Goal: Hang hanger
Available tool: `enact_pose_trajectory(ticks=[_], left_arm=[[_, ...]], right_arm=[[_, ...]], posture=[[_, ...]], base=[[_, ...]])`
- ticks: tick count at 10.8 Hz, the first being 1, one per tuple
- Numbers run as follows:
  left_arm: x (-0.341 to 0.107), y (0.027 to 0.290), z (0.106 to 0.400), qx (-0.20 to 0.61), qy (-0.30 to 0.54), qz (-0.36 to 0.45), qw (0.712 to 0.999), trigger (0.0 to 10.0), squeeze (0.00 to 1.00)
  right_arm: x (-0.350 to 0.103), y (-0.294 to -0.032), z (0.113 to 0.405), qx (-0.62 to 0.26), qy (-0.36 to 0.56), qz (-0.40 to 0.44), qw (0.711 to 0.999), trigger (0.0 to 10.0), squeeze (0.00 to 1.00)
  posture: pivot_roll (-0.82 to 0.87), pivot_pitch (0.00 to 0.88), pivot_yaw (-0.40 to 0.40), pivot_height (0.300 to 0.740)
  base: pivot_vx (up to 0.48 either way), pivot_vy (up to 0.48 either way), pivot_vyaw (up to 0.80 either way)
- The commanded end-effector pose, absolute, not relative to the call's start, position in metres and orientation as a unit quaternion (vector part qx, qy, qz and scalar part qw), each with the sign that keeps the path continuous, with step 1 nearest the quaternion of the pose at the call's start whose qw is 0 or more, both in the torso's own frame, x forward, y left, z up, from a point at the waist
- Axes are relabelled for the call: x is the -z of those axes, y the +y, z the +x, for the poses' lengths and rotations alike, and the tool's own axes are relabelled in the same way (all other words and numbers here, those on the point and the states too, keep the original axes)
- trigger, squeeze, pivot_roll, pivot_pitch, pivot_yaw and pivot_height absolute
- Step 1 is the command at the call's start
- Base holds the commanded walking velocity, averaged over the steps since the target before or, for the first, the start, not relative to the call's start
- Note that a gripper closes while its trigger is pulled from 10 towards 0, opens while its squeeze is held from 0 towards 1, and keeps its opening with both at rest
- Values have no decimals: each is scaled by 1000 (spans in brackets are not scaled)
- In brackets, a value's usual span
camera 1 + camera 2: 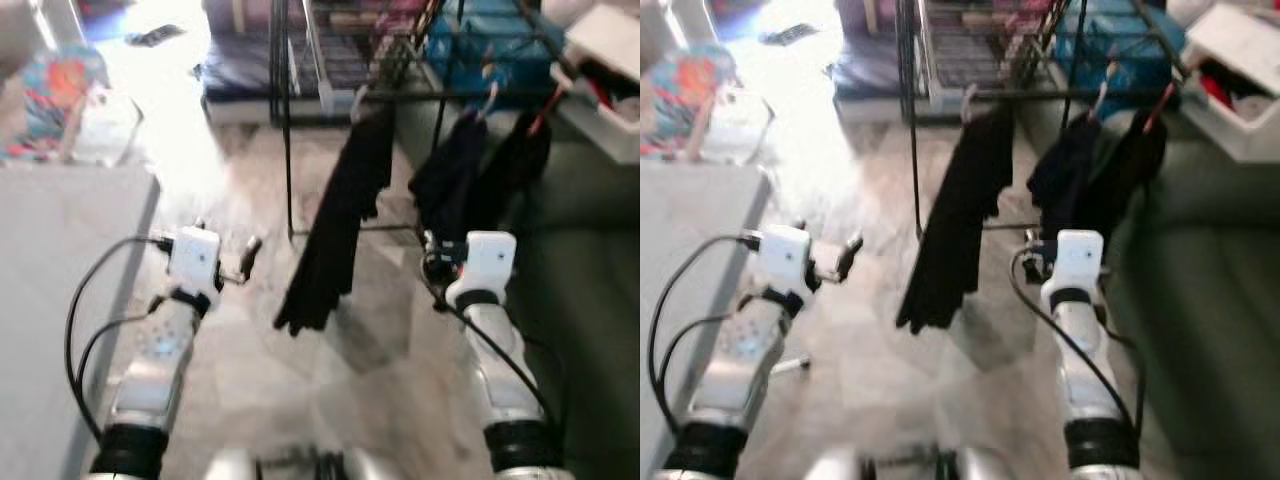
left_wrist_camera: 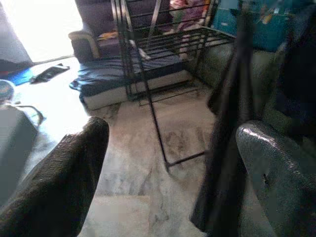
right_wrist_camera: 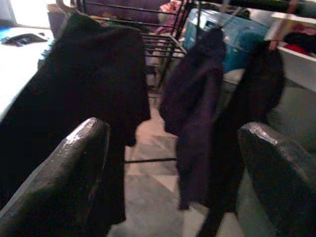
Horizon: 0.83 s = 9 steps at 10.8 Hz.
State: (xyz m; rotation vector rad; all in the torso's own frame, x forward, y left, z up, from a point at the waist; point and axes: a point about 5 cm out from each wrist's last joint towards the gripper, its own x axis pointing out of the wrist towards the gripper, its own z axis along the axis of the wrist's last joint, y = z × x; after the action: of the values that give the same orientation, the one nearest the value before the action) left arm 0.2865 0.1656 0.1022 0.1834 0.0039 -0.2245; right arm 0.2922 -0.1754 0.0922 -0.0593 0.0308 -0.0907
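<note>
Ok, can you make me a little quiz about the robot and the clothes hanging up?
1. True or false: both grippers are open and hold nothing.
2. How many dark garments hang on the rack's rail? A) one B) three C) five
3. Fill in: the long black garment hangs between the two ____.

Key
1. True. The left gripper and right gripper each show two spread black fingers with nothing between them.
2. B. The long one, a dark garment beside it, and another further to the robot's right.
3. Arms.
</note>
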Motion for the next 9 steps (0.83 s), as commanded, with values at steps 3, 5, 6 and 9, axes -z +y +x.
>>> enact_pose_trajectory(ticks=[3, 5, 6, 9], left_arm=[[-103, 172, 285, 95, -1, 108, 990, 10000, 0], [-105, 172, 287, 105, -5, 124, 987, 10000, 0], [-107, 173, 290, 104, -8, 130, 986, 10000, 0], [-108, 178, 293, 91, -8, 129, 987, 10000, 0]], right_arm=[[-91, -167, 292, 39, 9, -15, 999, 10000, 0], [-89, -165, 287, 42, 7, -10, 999, 10000, 0], [-85, -164, 283, 39, 14, -9, 999, 10000, 0], [-88, -161, 289, 2, 20, -18, 1000, 10000, 0]], posture=[[-11, 90, 4, 740], [-17, 93, 21, 740], [-23, 96, 19, 740], [-20, 116, -37, 740]], base=[[0, 0, 0], [0, 0, 0], [0, 0, 0], [285, 0, 0]])
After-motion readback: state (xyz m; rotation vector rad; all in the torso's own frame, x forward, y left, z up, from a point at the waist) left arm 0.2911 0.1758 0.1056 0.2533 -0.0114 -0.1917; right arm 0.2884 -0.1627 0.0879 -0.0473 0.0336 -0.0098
